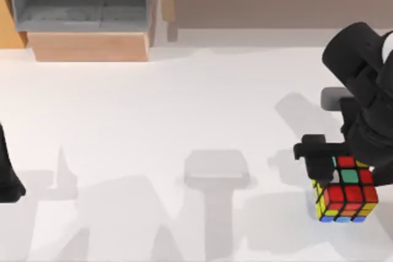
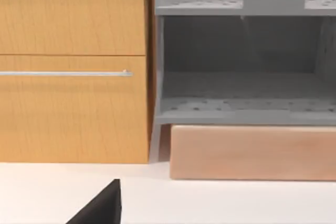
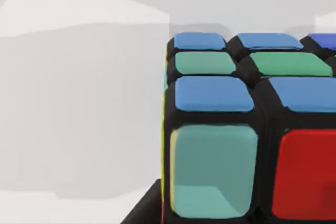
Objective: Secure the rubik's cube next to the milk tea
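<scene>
At the far left edge of the counter, the left arm sits parked, a dark piece of its left gripper showing low at the top view's left side; whether its fingers are apart or together I cannot tell. From the left wrist view, a wooden cabinet with a thin metal handle bar stands beside a grey shelf unit resting on a pale wooden block, both at the back of the counter.

Moving rightward across the bare white surface, soft shadows lie across the middle.

At the right side, the right arm reaches down over the rubik's cube, which sits on the counter near the front right corner. The right gripper is at the cube's upper back edge; one dark finger shows at the cube's left rear corner, touching or just beside it. The other finger is hidden under the arm, so I cannot tell whether the jaws are clamped on the cube. In the right wrist view the cube looms very close, showing blue, green, teal and red squares with black edges.
</scene>
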`<state>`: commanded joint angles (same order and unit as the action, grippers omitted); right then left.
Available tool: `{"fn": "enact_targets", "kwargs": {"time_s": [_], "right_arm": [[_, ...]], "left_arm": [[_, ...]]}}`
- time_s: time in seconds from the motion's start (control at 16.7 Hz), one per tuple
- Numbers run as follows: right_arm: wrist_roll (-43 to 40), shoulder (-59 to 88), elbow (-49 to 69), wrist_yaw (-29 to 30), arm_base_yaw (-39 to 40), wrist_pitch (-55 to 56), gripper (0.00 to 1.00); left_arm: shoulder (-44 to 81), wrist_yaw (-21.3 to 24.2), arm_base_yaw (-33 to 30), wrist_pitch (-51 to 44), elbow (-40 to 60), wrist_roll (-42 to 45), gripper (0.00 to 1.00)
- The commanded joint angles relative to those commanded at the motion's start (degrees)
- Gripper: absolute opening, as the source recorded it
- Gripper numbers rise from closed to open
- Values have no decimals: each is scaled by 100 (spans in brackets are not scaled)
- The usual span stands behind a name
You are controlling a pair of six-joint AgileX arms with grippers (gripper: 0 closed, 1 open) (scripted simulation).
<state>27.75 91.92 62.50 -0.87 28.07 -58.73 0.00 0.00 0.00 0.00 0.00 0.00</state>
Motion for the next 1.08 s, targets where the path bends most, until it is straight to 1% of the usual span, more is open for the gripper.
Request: {"fn": "enact_targets", "kwargs": {"time_s": [1.08], "right_arm": [[33,171,-363,17,-43,358,0]], "left_arm": [[0,0,0,0,0,0,100]]}}
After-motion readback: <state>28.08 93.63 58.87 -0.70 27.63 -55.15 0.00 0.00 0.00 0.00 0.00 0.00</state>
